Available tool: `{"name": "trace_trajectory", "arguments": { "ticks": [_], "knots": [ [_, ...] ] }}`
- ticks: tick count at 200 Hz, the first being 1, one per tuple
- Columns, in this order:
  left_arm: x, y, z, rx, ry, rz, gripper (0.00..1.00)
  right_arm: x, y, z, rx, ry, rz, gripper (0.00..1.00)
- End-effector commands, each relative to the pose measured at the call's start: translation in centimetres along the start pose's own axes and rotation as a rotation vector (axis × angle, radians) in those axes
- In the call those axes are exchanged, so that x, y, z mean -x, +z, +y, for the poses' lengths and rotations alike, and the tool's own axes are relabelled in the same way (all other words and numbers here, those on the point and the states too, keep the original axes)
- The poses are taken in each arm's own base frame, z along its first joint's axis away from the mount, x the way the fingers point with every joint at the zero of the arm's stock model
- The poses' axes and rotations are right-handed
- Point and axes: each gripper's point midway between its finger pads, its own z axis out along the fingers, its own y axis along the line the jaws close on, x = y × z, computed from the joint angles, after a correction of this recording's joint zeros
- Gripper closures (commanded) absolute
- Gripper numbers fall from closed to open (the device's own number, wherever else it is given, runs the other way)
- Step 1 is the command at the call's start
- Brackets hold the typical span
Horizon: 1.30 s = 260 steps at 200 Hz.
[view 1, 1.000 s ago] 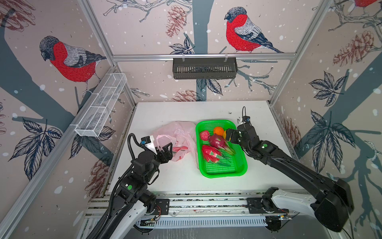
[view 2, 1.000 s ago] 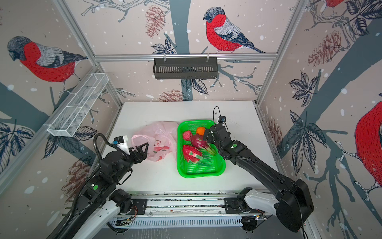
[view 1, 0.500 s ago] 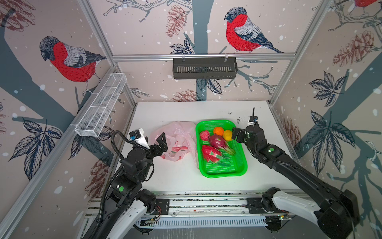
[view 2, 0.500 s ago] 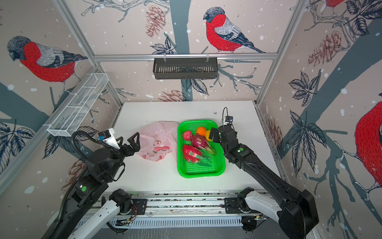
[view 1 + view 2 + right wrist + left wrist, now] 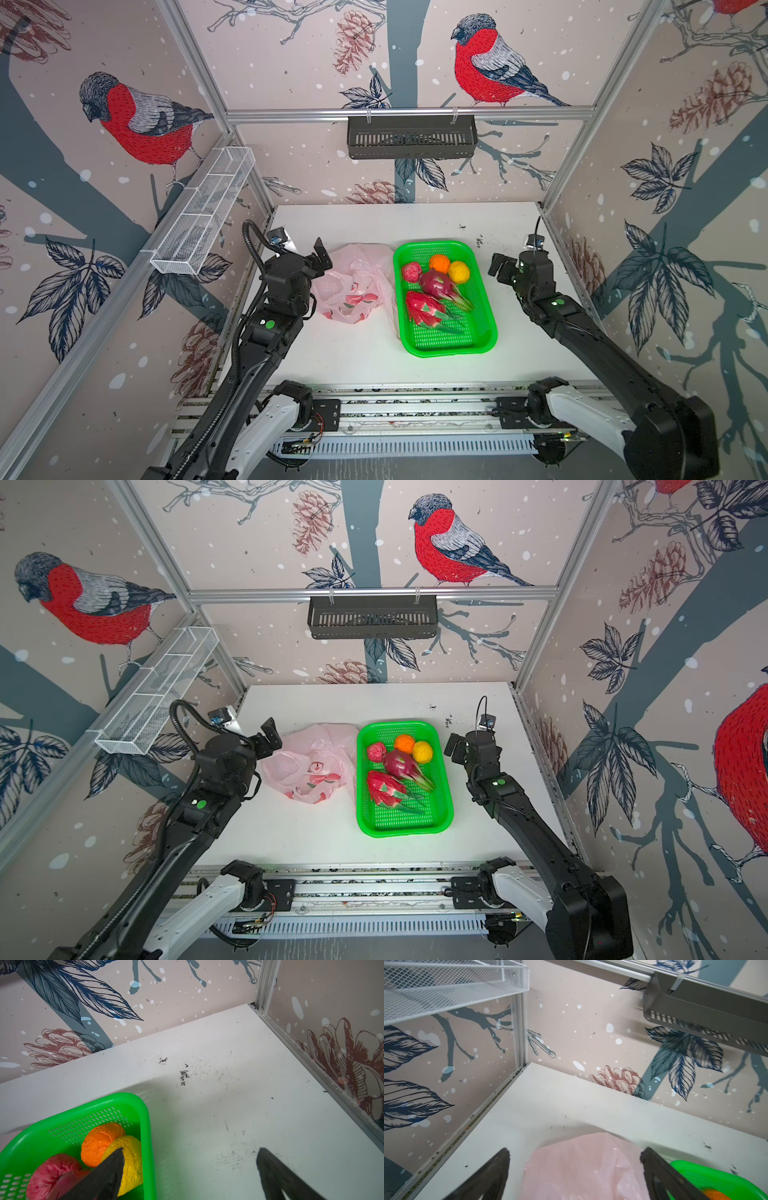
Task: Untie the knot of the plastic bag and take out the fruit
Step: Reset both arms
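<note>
The pale pink plastic bag point(image 5: 353, 286) lies limp and crumpled on the white table, left of the green basket point(image 5: 486, 307). The knot does not show in any view. The fruit is in the basket: two dragon fruits point(image 5: 426, 309), a pinkish-red ball point(image 5: 411, 272), an orange ball point(image 5: 439, 262) and a yellow-orange ball point(image 5: 459, 271). My left gripper point(image 5: 322, 257) hangs open just left of the bag and holds nothing; the left wrist view shows the bag point(image 5: 581, 1167) beyond its tips. My right gripper point(image 5: 498, 266) is open and empty, right of the basket rim point(image 5: 145, 1109).
A white wire shelf point(image 5: 203, 212) juts from the left wall above my left arm. A black rack point(image 5: 411, 137) hangs on the back wall. Metal frame posts and walls close in three sides of the table point(image 5: 361, 353).
My left gripper has drawn back from the bag toward the left wall and opened wider. My right gripper has moved from over the basket to its right side.
</note>
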Motion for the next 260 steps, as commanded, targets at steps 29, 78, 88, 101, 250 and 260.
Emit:
{"name": "trace_trajectory", "arguments": {
  "ticks": [29, 78, 88, 101, 250, 260],
  "knots": [
    [0.2, 4.3, 2.3, 0.038, 0.001, -0.028, 0.02, 2.8, 0.2, -1.3, -0.010, -0.021, -0.123, 0.01],
    [-3.6, 7.0, 7.3, 0.190, -0.018, 0.009, 0.02, 2.7, 1.4, -3.8, -0.027, 0.009, -0.173, 0.01],
    [-4.3, 7.2, 7.5, 0.186, -0.008, -0.003, 0.02, 2.4, 1.8, -4.3, -0.033, 0.010, -0.168, 0.01],
    [-5.6, 7.4, 7.7, 0.173, -0.006, -0.022, 0.02, 2.0, 2.3, -4.8, -0.043, 0.003, -0.157, 0.01],
    [-13.9, 7.1, 9.5, 0.131, 0.147, -0.063, 0.02, 0.2, 2.9, -9.3, -0.221, -0.100, -0.291, 0.01],
    [-13.9, 7.1, 9.6, 0.133, 0.155, -0.078, 0.02, -0.1, 3.0, -9.4, -0.223, -0.103, -0.298, 0.01]
  ]
}}
